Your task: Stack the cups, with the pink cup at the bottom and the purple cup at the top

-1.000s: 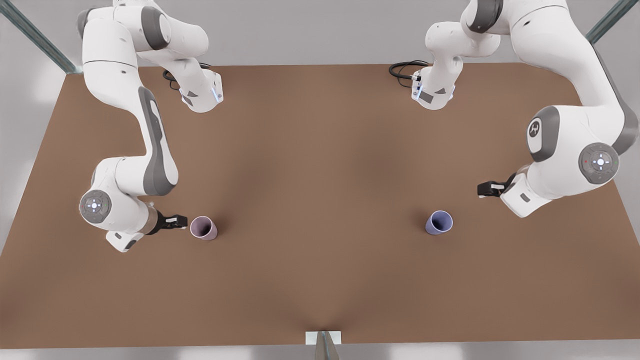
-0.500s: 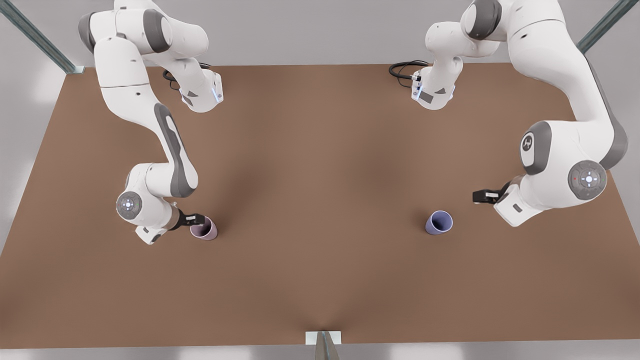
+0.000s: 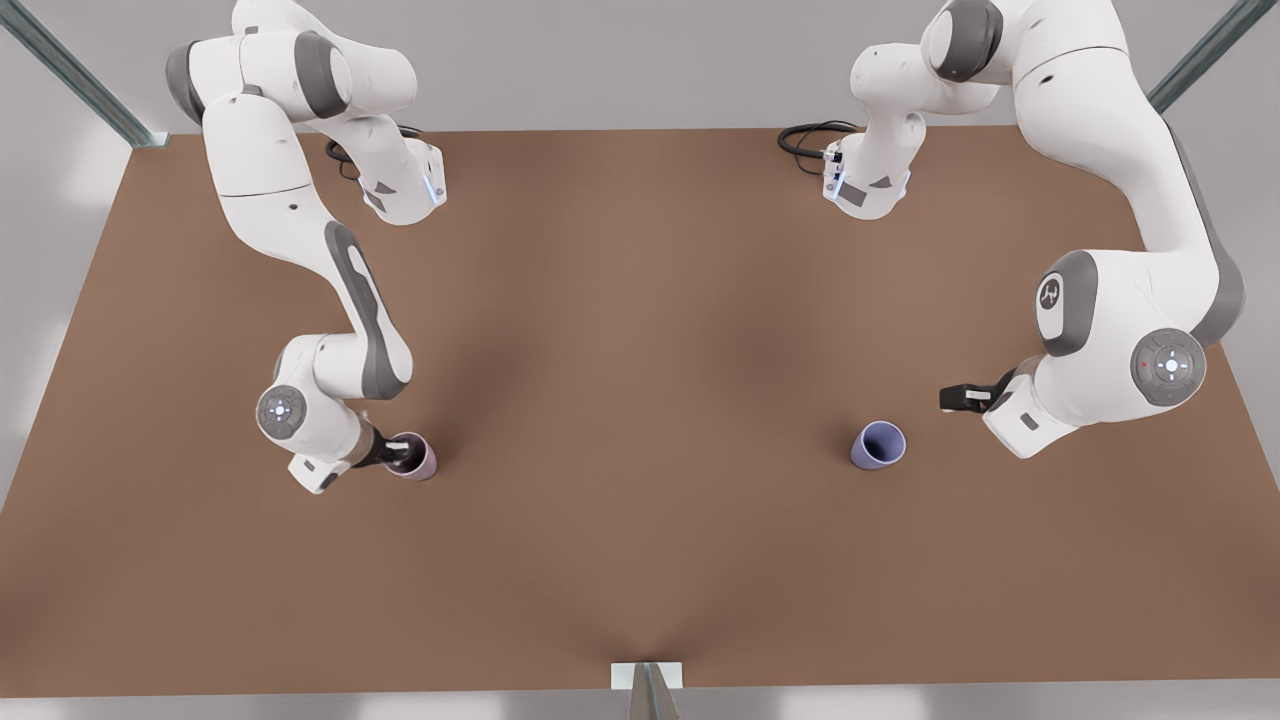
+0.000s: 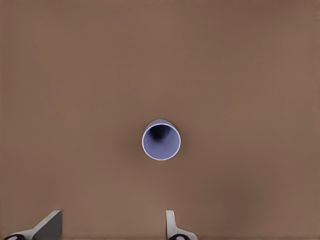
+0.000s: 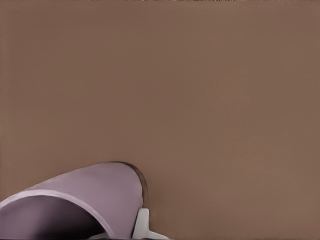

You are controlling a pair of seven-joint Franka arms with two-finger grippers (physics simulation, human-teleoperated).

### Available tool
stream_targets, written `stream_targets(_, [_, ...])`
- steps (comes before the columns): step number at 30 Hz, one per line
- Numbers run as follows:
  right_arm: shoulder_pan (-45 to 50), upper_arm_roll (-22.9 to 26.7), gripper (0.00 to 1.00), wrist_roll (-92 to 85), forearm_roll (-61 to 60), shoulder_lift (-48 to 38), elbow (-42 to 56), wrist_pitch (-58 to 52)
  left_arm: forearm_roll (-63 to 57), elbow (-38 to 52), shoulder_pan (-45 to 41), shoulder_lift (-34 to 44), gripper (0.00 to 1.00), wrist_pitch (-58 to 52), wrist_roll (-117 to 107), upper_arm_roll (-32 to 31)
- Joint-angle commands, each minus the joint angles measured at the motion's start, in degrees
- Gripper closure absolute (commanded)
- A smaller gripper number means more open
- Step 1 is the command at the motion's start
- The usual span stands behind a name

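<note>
table: we see a plain brown flat table carrying both cups, well apart, upright, mouths up.
arms: two white Franka arms, one on each side of the front view. Wrist views settle the naming: the right arm is on the front view's left, the left arm on the front view's right.
right gripper: right gripper is at the small tapered pale pink-mauve cup, low at its rim. In the right wrist view one pale fingertip sits against the outside of the cup wall; the other looks to reach inside the mouth. Jaws straddle the rim; we can't tell if they have clamped yet.
left gripper: left gripper hovers high, just off to the front view's right of the small tapered bluish-purple cup, not touching. Jaws spread wide; both fingertips show at the frame edge, cup ahead of them, seen straight down its mouth.
key relation: each cup's long axis is vertical. Pink cup is at the right jaws; purple cup lies away from the left jaws, toward table centre.
judgement: pink wall pinch is the step in hand; stacking not yet started.
</note>
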State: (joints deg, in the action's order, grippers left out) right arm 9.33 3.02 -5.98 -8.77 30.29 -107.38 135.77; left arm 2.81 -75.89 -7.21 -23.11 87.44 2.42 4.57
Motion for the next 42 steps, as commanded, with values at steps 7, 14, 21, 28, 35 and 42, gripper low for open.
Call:
stream_targets(7, [0.5, -1.6, 0.79, 2.7, 0.2, -3.1, 2.1, -3.8, 0.2, -0.1, 0.0, 0.0, 0.00, 0.1, 0.1, 0.0])
stream_targets(14, [14.5, -5.6, 0.79, 34.6, 0.2, 4.7, 26.3, -18.3, 4.5, -14.2, -0.3, 0.0, 0.00, 19.1, 0.1, -0.1])
stream_targets(21, [30.1, -3.1, 0.79, 58.4, 0.2, 29.1, 59.7, -25.4, 5.0, -21.8, -0.7, -2.6, 0.00, 33.9, 0.1, -0.3])
stream_targets(28, [31.0, -1.8, 0.79, 60.5, 0.3, 34.4, 63.1, -21.7, 5.1, -23.3, -0.6, -6.7, 0.00, 34.6, 0.2, -0.2])
stream_targets(35, [31.1, -2.4, 0.38, 62.9, 0.2, 35.7, 63.1, -19.7, 5.1, -23.5, -0.6, -10.1, 0.01, 35.1, 0.2, -0.2])
stream_targets(42, [30.6, -2.5, 0.27, 62.7, -0.2, 33.1, 62.5, -21.5, 5.1, -23.5, -0.6, -10.8, 0.51, 35.2, 0.2, -0.3])
